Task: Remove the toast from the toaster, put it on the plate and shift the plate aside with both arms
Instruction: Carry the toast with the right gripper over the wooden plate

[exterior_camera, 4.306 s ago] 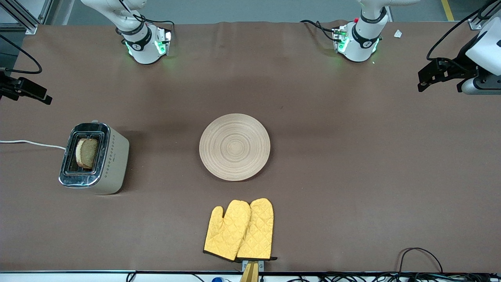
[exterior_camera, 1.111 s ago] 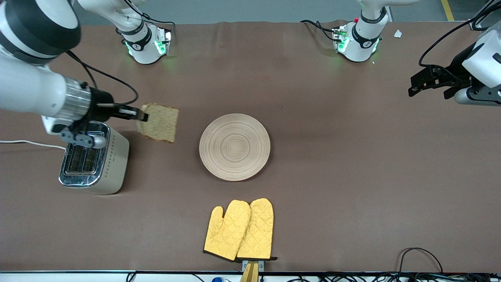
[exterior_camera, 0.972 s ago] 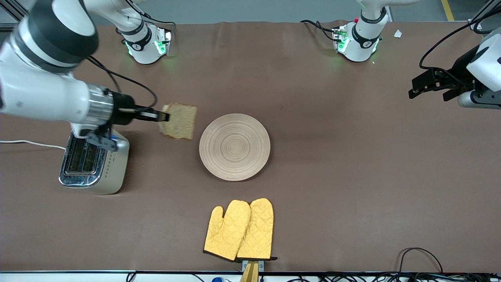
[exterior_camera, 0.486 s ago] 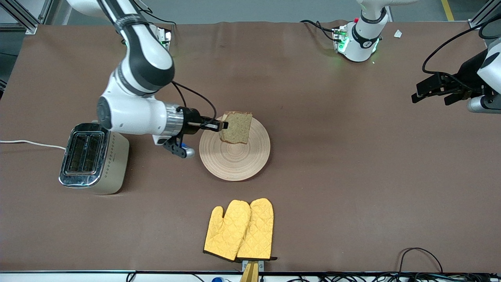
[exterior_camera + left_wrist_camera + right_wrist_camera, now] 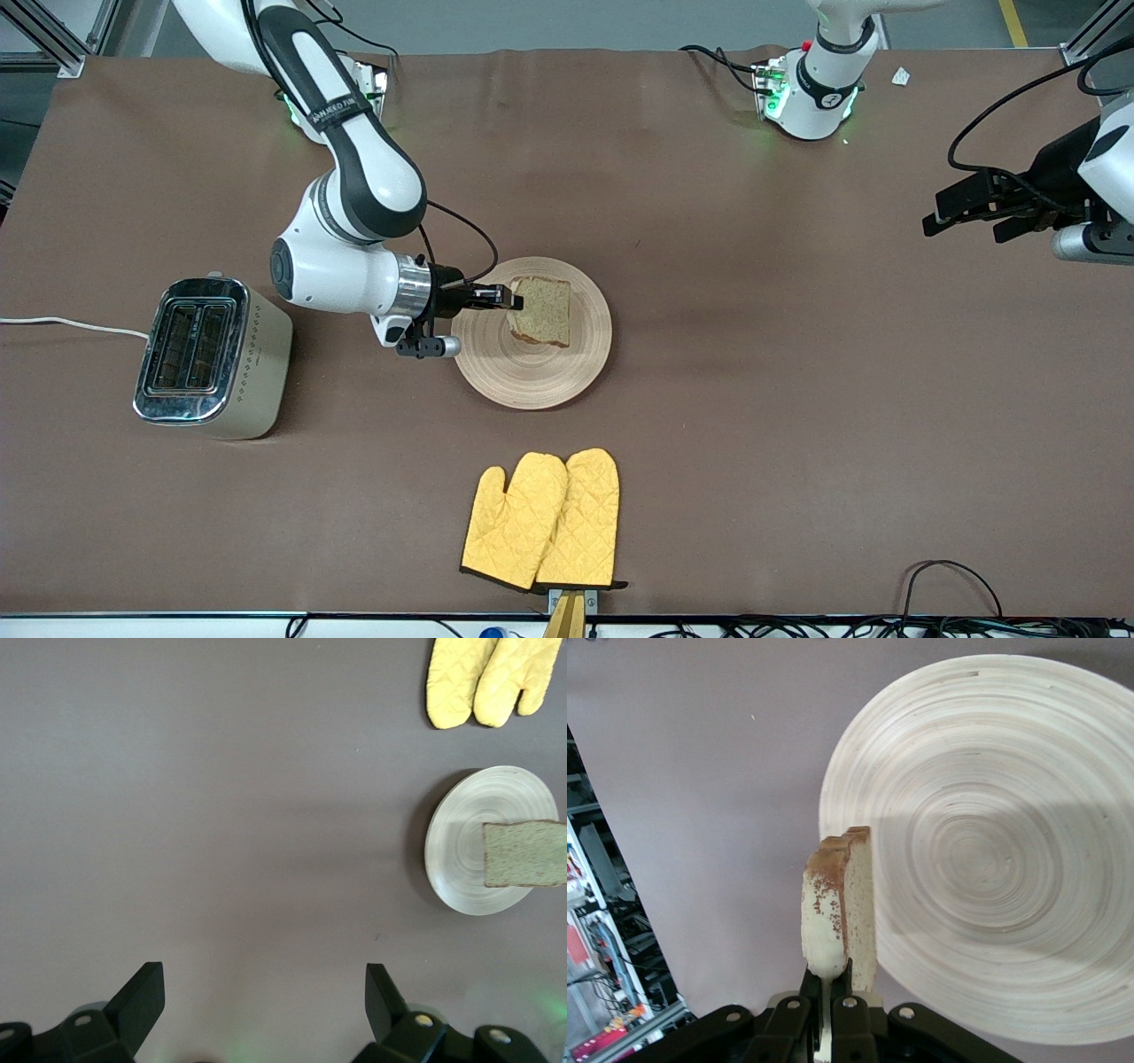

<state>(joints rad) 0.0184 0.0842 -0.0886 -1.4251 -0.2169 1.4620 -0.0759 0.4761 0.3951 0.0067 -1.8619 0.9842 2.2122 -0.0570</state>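
The round beige plate (image 5: 532, 372) lies at the table's middle. My right gripper (image 5: 511, 299) is shut on one edge of the toast (image 5: 541, 311), a light brown speckled slice, and holds it over the plate's middle. In the right wrist view the toast (image 5: 842, 904) stands on edge between the closed fingers (image 5: 833, 979) beside the plate (image 5: 992, 859). My left gripper (image 5: 941, 213) is open and empty, up in the air over the left arm's end of the table, waiting. The left wrist view shows the plate (image 5: 456, 850) and toast (image 5: 524, 853) far off.
A silver toaster (image 5: 211, 356) with empty slots stands toward the right arm's end, its white cord running off the table. A pair of yellow oven mitts (image 5: 542, 518) lies near the front edge, nearer the camera than the plate.
My right arm lifted the toast from the toaster, carried it to the plate and has lowered it over the plate in the last half second. The left arm has barely shifted.
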